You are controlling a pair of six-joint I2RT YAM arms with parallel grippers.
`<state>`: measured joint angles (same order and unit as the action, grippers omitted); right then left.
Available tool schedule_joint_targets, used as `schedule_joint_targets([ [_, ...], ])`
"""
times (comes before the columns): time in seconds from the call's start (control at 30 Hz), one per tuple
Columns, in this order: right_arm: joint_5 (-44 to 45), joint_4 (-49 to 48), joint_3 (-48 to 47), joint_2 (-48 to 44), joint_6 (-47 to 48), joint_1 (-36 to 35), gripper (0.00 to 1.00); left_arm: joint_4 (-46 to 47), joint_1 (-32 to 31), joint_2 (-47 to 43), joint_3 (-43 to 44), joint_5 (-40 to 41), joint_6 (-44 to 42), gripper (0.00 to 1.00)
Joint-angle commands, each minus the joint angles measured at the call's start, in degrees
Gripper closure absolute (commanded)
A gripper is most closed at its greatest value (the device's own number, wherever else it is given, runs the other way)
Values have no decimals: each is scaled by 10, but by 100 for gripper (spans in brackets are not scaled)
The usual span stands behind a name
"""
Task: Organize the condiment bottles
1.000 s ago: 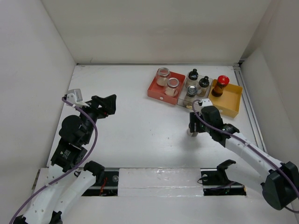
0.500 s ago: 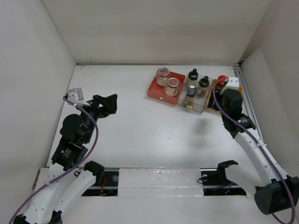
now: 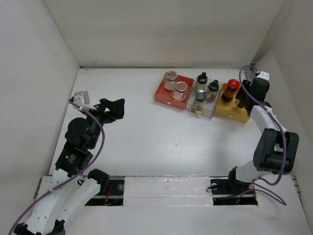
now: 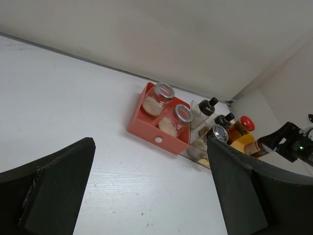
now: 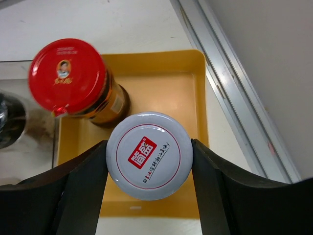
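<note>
The left arm [image 3: 73, 147] bends up from its base at the near left, and its wrist aims the left gripper [image 3: 115, 108] toward the far right. Its jaws stand wide apart with nothing between them. The right arm [image 3: 272, 142] is stretched along the far right side, wrist turned downward. The right gripper [image 3: 242, 99] has its jaws pressed against both sides of a white-lidded jar [image 5: 148, 155].

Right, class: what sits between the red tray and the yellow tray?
The clear tray, holding two black-capped bottles and one silver-lidded jar; the top external view shows it plainly.
</note>
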<state>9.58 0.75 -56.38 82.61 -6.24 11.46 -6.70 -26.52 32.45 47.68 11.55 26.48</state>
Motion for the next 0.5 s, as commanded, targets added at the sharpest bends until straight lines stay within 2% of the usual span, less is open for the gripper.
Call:
schedule_joint_targets([
  [0.0, -34, -120, -77, 25, -3, 14, 52, 20, 2, 2, 13, -3, 1, 5],
  [0.3, -33, -146, -152, 164, -8, 42, 49, 20, 2, 13, 13, 3, 1, 3],
  [0.47, -47, -146, -153, 185, -22, 47, 44, 15, 2, 26, 13, 8, 1, 0],
])
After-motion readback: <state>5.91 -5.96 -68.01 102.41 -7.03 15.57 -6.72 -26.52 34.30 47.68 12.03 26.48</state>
